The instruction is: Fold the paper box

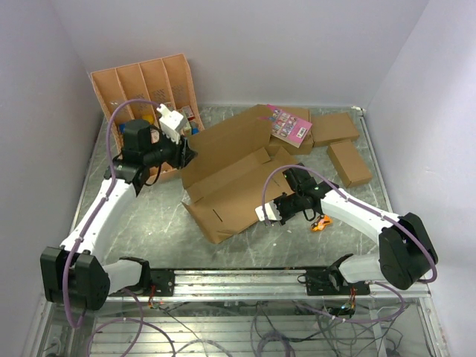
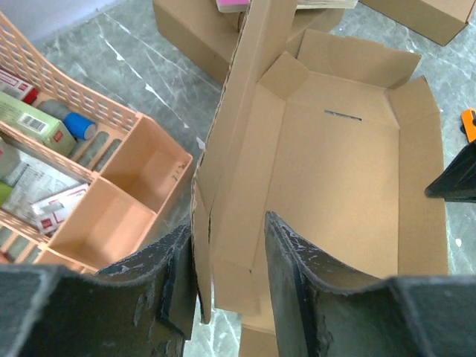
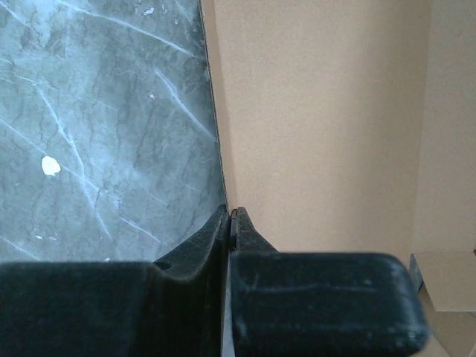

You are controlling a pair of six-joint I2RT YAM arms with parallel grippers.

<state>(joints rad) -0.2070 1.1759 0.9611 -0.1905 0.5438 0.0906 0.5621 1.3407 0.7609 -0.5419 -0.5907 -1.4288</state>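
Left jaws astride paper box (image 2: 335,193) wall, compartment tray (image 2: 158,145) just beside.

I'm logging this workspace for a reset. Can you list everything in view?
paper box: one, brown, table centre, part folded
compartment tray: one, orange-tan, propped at the back left
small boxes: at least two, brown, back right
printed card: one, pink, lying on cardboard at the back
small item: one, orange, right of the paper box
table: one, grey marbled
left claw: one, black, jaws apart astride the box's wall
right claw: one, black, shut at the box's near edge
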